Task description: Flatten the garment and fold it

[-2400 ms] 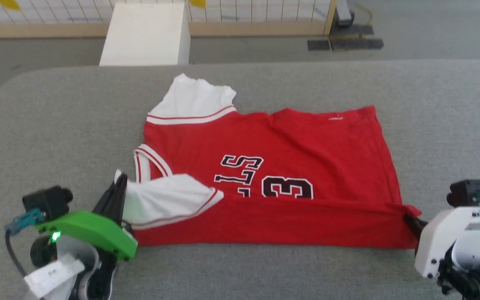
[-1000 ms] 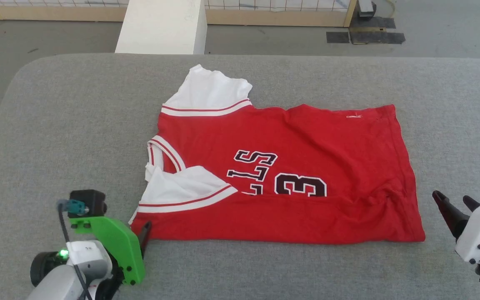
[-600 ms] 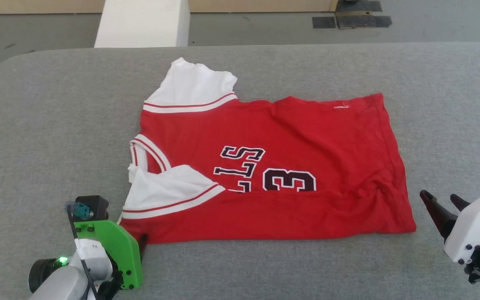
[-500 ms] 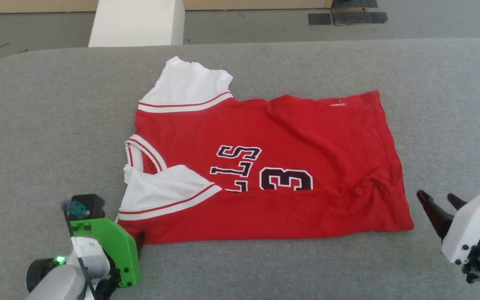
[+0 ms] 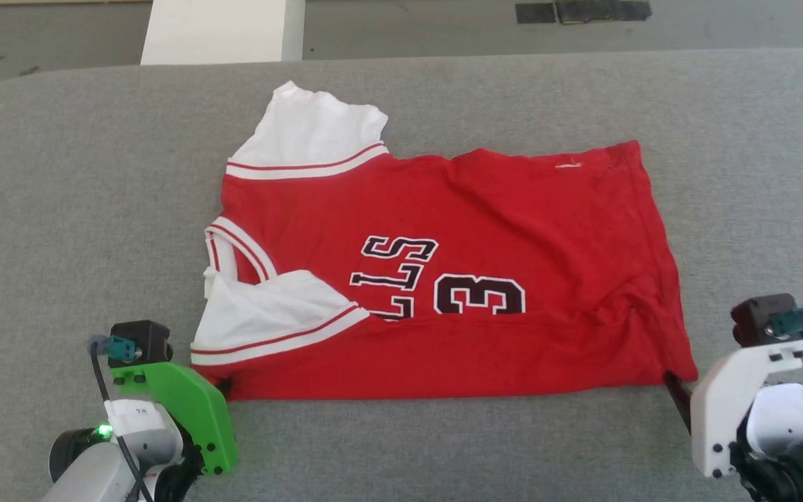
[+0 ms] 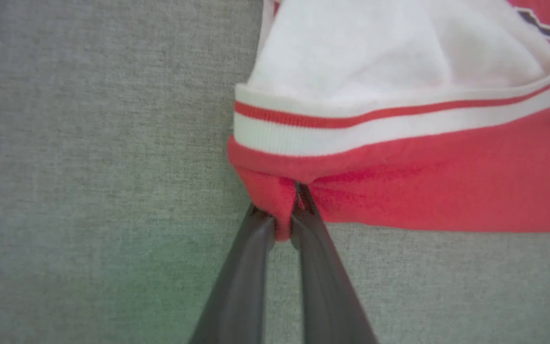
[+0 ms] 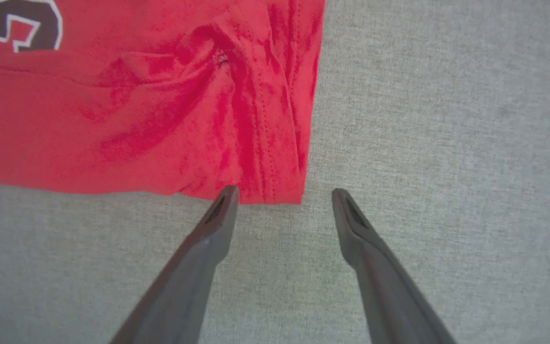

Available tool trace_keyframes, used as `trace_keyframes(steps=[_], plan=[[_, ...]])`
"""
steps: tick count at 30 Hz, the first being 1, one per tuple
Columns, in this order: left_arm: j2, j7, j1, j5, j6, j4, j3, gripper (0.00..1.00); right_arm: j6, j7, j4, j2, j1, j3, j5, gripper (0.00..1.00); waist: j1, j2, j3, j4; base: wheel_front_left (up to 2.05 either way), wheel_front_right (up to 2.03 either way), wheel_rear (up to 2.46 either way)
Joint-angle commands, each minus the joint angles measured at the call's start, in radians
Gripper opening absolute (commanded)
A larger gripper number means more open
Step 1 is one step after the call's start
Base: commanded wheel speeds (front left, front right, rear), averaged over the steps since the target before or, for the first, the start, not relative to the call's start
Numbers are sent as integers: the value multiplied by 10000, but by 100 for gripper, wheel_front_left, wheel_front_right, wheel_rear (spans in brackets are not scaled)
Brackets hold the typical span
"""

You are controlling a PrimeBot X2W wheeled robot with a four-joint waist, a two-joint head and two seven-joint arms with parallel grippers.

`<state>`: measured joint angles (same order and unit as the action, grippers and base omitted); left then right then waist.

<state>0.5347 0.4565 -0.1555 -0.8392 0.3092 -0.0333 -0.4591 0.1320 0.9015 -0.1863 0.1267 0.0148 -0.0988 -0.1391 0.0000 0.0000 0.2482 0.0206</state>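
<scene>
R tool (image 7: pixel 284 192) moved to garment (image 5: pixel 485 209) corner, spread; L tool (image 6: pixel 286 217) pinching it.

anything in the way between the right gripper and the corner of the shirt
Nothing visible. The right gripper is open, its fingertips either side of the garment's hem corner, with bare grey surface beside it.

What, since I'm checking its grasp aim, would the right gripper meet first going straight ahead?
The garment, at its hem corner: that corner lies just ahead of the open right gripper, between its fingers. Whether it would slide over or under the cloth is unclear.
</scene>
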Motion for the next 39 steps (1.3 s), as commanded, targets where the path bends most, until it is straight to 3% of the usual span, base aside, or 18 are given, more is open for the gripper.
trace_keyframes(steps=[1,14,15,16,17,23,26,30,33,38,39], plan=[[-46,46,202,-5,26,-63,-97,0,-13,-130,170,13,270,87,222,100,0,0,132,133,0,0,0],[-50,-105,45,59,17,407,-92,0,-13,-233,1628,10,897,617,819,100,0,0,542,447,0,0,0],[-36,-138,60,66,36,468,-71,0,-13,-213,1660,12,915,652,741,42,0,0,526,455,0,0,0],[-22,-160,78,63,56,529,-45,0,-13,-198,1661,13,934,649,659,7,0,0,496,463,0,0,0],[-14,-185,96,45,70,598,-11,0,-13,-129,1638,31,936,649,595,0,0,0,457,471,0,0,0],[64,-345,261,-86,226,1080,277,0,-13,-163,1127,164,1042,196,95,0,0,0,8,461,0,0,0],[495,-216,800,-74,730,1882,568,0,-13,138,542,479,698,-501,-162,0,0,0,-780,486,0,0,0],[582,53,1350,-240,952,2296,501,0,-13,431,464,537,179,-711,-265,0,0,0,-1005,502,0,0,0],[491,95,1736,-381,1042,2335,424,0,-13,619,593,439,-241,-753,-289,0,0,0,-1043,516,0,0,0],[-7,94,1916,-763,789,1690,177,0,-13,634,1240,234,-643,-688,-207,0,0,0,-1055,522,0,0,0],[-52,113,1896,-787,742,1548,131,22,-13,558,1343,213,-641,-677,-187,0,0,0,-1067,515,0,0,0]])
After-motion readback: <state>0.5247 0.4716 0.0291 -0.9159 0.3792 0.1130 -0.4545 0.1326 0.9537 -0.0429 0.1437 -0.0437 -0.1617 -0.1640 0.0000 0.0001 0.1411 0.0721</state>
